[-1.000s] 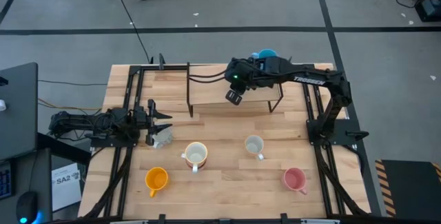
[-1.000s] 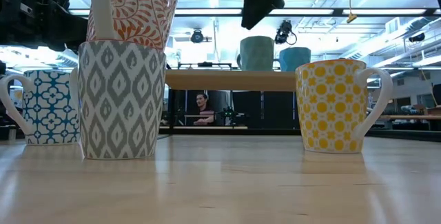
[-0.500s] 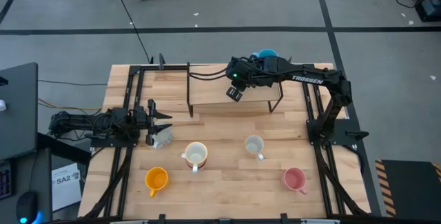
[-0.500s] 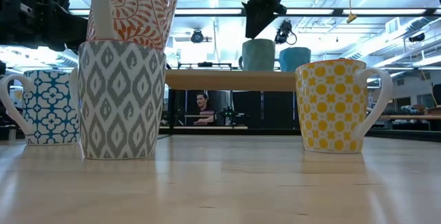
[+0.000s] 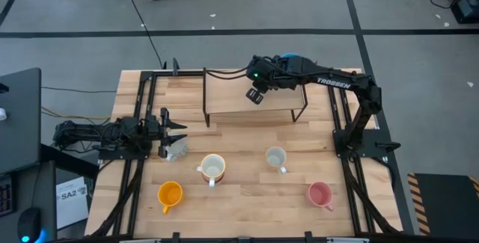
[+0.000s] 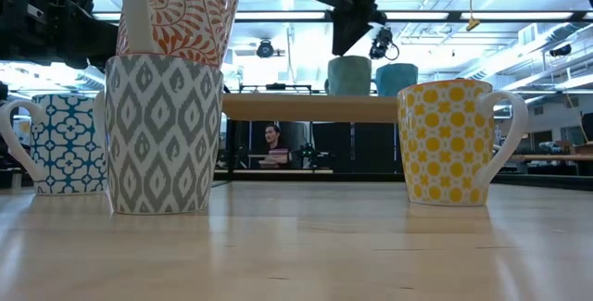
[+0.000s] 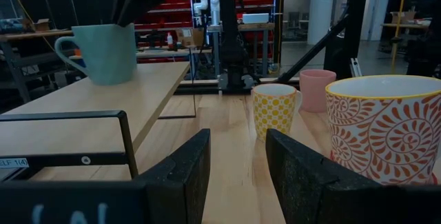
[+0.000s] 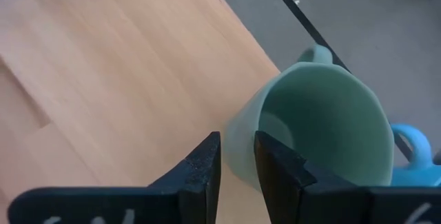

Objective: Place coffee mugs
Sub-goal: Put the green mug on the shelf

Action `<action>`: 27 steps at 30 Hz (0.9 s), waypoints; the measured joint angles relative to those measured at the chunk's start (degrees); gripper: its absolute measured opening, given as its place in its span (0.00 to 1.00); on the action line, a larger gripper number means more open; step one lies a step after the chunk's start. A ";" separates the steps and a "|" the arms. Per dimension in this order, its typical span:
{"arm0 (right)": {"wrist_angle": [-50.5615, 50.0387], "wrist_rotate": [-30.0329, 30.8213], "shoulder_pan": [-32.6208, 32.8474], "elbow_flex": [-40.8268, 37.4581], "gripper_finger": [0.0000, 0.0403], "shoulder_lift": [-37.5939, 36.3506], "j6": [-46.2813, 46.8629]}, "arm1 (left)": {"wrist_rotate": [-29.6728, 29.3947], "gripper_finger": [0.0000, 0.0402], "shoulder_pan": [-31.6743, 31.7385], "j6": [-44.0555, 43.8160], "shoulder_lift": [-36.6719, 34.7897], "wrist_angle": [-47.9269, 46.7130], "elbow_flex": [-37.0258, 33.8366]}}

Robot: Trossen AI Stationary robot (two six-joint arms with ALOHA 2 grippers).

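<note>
A pale green mug (image 8: 317, 134) stands upright on a raised wooden shelf (image 5: 232, 101) at the table's far side, with a bright blue mug (image 6: 396, 79) beside it. My right gripper (image 8: 238, 158) hangs slanting down just over the green mug's near wall, open by a narrow gap with nothing in it. My left gripper (image 7: 238, 176) rests open and level at the table's left, next to an orange-swirl mug (image 7: 386, 127). Orange (image 5: 170, 194), cream (image 5: 212, 168), grey (image 5: 276, 157) and pink (image 5: 320, 194) mugs stand on the table's near half. My right gripper has its fingertips (image 8: 207, 156) right at the outside of the green mug's near wall (image 8: 240, 138), coming slanting down from the near side. I cannot tell whether they touch it.
In the low view the orange-swirl mug (image 6: 185, 14) shows above a grey-patterned mug (image 6: 164, 134); a blue-patterned mug (image 6: 60, 144) and a yellow-patterned one (image 6: 449, 142) stand to either side. The shelf's black legs (image 5: 206, 112) rise from the table. A person sits in the room beyond.
My right gripper has gone toward the table's far edge over the shelf and sunk a little, closing in on the green mug's rim.
</note>
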 joint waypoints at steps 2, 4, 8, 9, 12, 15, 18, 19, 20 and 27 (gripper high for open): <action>0.00 -0.01 -0.35 0.00 0.23 0.00 0.00 | -0.01 0.37 -0.01 0.02 0.00 -0.02 0.00; 0.00 -0.05 -0.70 0.00 0.23 0.00 0.00 | -0.01 0.37 0.01 0.00 0.00 0.00 0.00; 0.00 -0.05 -1.51 0.00 0.23 0.02 0.00 | -0.01 0.37 -0.01 0.01 0.00 0.00 0.00; -0.03 -0.05 -1.74 0.00 0.23 0.02 0.00 | 0.01 0.37 -0.01 0.02 0.00 -0.02 0.00; -0.02 -0.05 -2.34 -0.02 0.23 0.04 0.00 | 0.01 0.37 -0.01 0.00 0.00 0.00 0.00; -0.04 -0.05 -2.98 -0.02 0.23 0.04 0.00 | -0.01 0.37 0.00 0.00 0.00 -0.02 0.00; -0.04 -0.05 -3.45 -0.02 0.23 0.04 0.00 | 0.00 0.37 -0.01 0.01 0.00 -0.01 0.00; -0.04 -0.04 -3.60 -0.02 0.23 0.04 0.00 | 0.01 0.37 -0.01 0.01 0.00 -0.01 0.00; -0.06 -0.05 -3.70 -0.02 0.23 0.04 0.00 | 0.01 0.37 -0.01 0.01 0.00 -0.02 0.00; -0.04 -0.08 -3.97 -0.02 0.23 0.07 0.00 | -0.01 0.37 0.00 0.01 0.00 -0.01 0.00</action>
